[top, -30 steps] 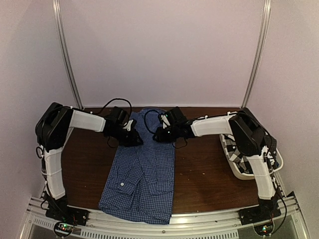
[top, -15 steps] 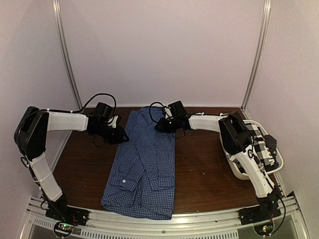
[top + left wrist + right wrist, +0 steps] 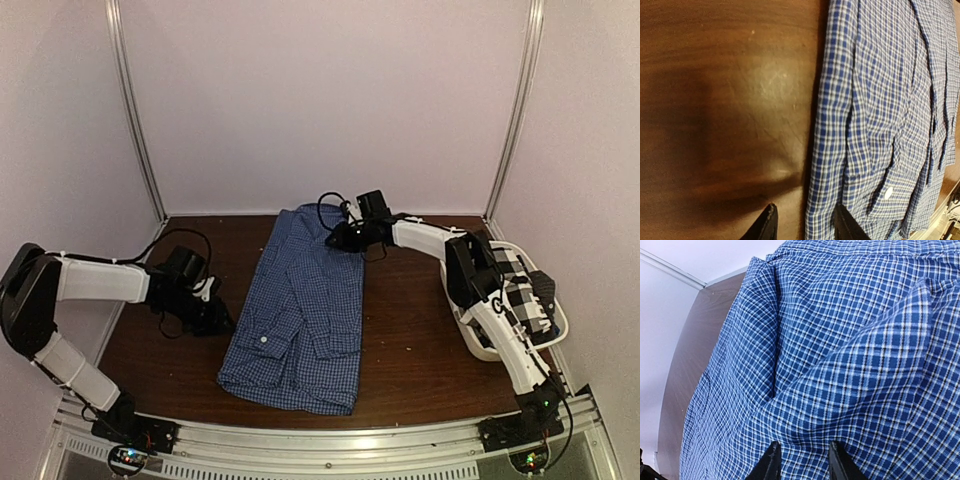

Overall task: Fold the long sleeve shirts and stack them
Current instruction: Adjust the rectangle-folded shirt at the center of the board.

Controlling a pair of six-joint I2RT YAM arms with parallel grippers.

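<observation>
The blue gingham long sleeve shirt [image 3: 300, 310] lies lengthwise down the middle of the brown table, sleeves folded in, a white button [image 3: 887, 193] showing on a cuff. My right gripper [image 3: 335, 238] is at its far right corner near the collar; in the right wrist view a raised ridge of blue cloth [image 3: 840, 340] runs in between the jaws of that gripper [image 3: 804, 462]. My left gripper [image 3: 220, 320] is low beside the shirt's left edge [image 3: 880, 125]. Seen from its own wrist, it [image 3: 806, 225] stands open, one finger over wood, one over cloth. A black-and-white checked shirt [image 3: 520, 285] lies bunched in the tub.
A white plastic tub [image 3: 488, 354] stands at the table's right edge, close under the right arm. Bare brown tabletop [image 3: 420, 340] shows between the blue shirt and the tub, and also left of the shirt. Pale walls enclose the back and sides.
The blue shirt has slid away from the near edge toward the back wall, along with my right gripper. My left gripper left the collar area and swung down to the shirt's left edge.
</observation>
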